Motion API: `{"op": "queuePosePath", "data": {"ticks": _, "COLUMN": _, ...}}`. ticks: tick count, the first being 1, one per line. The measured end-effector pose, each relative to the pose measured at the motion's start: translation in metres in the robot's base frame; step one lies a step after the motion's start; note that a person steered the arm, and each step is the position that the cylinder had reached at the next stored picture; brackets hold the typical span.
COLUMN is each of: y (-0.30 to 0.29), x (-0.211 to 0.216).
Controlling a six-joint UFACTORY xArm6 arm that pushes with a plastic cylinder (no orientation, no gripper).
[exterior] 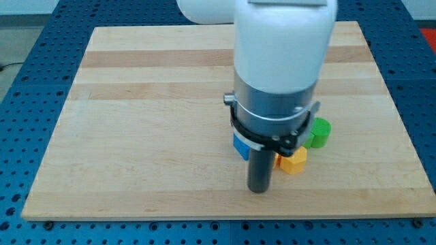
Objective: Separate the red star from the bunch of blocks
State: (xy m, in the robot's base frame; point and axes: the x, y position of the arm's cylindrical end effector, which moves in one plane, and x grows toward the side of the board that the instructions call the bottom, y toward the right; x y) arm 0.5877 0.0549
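Observation:
My tip (258, 190) rests on the wooden board (150, 122) near its bottom edge, right of the middle. A blue block (240, 146) shows just left of the rod, partly hidden by the arm. A yellow block (293, 162) lies right of the tip, with an orange bit (278, 161) beside it. A green block (319, 133) sits further to the upper right. The red star does not show; the arm covers the middle of the bunch.
The arm's white and grey body (279, 61) hides much of the board's upper middle. Blue perforated table (20, 102) surrounds the board on all sides.

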Motion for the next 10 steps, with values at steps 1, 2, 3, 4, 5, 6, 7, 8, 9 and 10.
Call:
{"op": "queuePosePath", "data": {"ticks": 1, "y": 0.092, "x": 0.005}}
{"op": "queuePosePath", "data": {"ticks": 2, "y": 0.122, "x": -0.001}}
{"op": "queuePosePath", "data": {"ticks": 3, "y": 0.11, "x": -0.036}}
{"op": "queuePosePath", "data": {"ticks": 4, "y": 0.078, "x": -0.061}}
{"op": "queuePosePath", "data": {"ticks": 5, "y": 0.045, "x": -0.061}}
{"op": "queuePosePath", "data": {"ticks": 6, "y": 0.036, "x": -0.061}}
{"op": "queuePosePath", "data": {"ticks": 7, "y": 0.018, "x": -0.069}}
{"op": "queuePosePath", "data": {"ticks": 8, "y": 0.016, "x": -0.078}}
{"op": "queuePosePath", "data": {"ticks": 9, "y": 0.016, "x": -0.082}}
{"op": "queuePosePath", "data": {"ticks": 10, "y": 0.016, "x": -0.084}}
